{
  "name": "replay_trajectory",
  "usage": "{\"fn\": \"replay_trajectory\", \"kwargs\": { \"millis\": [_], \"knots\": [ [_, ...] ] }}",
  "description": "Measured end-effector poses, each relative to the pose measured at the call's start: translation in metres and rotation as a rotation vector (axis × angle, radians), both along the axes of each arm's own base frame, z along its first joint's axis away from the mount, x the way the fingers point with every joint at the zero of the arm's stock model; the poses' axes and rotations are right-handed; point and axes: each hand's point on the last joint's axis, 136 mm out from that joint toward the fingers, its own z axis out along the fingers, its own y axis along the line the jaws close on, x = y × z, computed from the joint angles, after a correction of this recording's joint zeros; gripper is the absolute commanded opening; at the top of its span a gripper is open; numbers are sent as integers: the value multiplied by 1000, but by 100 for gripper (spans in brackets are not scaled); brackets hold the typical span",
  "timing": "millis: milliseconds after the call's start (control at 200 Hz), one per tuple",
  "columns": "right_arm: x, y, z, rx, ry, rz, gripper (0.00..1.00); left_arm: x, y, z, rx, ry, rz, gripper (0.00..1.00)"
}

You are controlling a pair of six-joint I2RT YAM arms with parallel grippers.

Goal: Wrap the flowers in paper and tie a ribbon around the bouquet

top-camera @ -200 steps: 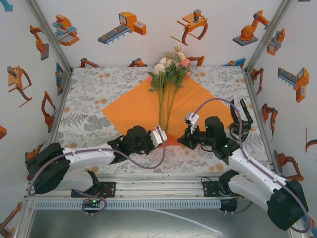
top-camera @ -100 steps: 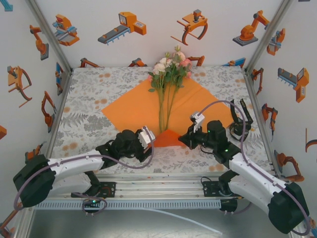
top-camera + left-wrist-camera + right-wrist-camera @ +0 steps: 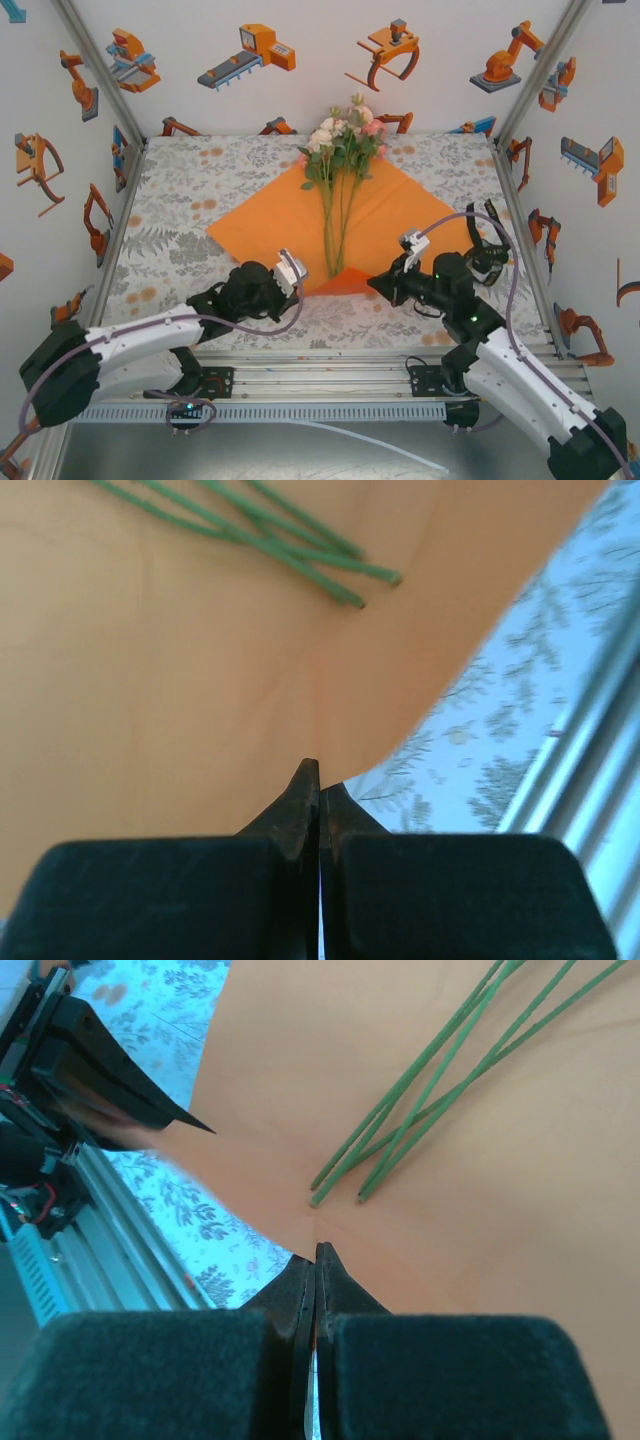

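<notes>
The orange paper lies as a diamond on the table. The flowers lie along its middle, blossoms at the far corner and stems pointing toward me. The paper's near corner is folded up. My left gripper is shut on the paper's near-left edge. My right gripper is shut on the edge right of the corner, close to the stem ends. A black ribbon lies looped at the table's right side, behind the right arm.
The floral tablecloth shows bare on both sides of the paper. White walls with orange robot prints enclose the table on three sides. The aluminium rail with the arm bases runs along the near edge.
My left gripper has drawn back to the left, away from the stem ends. My right gripper has shifted slightly right. The folded near corner now shows between them.
</notes>
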Motion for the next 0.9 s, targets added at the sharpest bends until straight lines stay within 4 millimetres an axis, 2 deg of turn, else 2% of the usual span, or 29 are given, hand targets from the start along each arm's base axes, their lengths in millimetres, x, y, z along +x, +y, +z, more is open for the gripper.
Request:
{"fn": "replay_trajectory", "kwargs": {
  "millis": [100,205,285,375,441,476,511,566,641,691,896],
  "knots": [
    [-12,-4,9,41,1,7,0,-22,-5,16,-47,4,-40,0],
    [-18,-6,19,71,-15,10,0,-30,-4,15,-41,26,-47,0],
    [-15,-5,17,55,-1,7,0,-26,-2,7,-14,29,-24,21],
    [-4,-4,12,12,18,-22,0,-19,0,-6,31,37,15,29],
    [8,-5,5,-28,26,-56,0,-16,1,-17,67,44,33,40],
    [15,-6,-3,-64,37,-79,0,-12,2,-25,93,51,46,46],
    [22,-7,-11,-95,44,-97,2,-11,1,-30,106,56,50,48],
    [30,-8,-25,-143,62,-119,10,-8,0,-36,121,63,56,50],
    [38,-12,-45,-207,97,-152,41,-5,-1,-41,127,67,62,55],
    [43,-16,-53,-245,97,-175,53,-4,-2,-41,122,67,65,57],
    [53,-37,-66,-321,104,-291,67,7,-6,-37,87,71,75,59]
  ]
}}
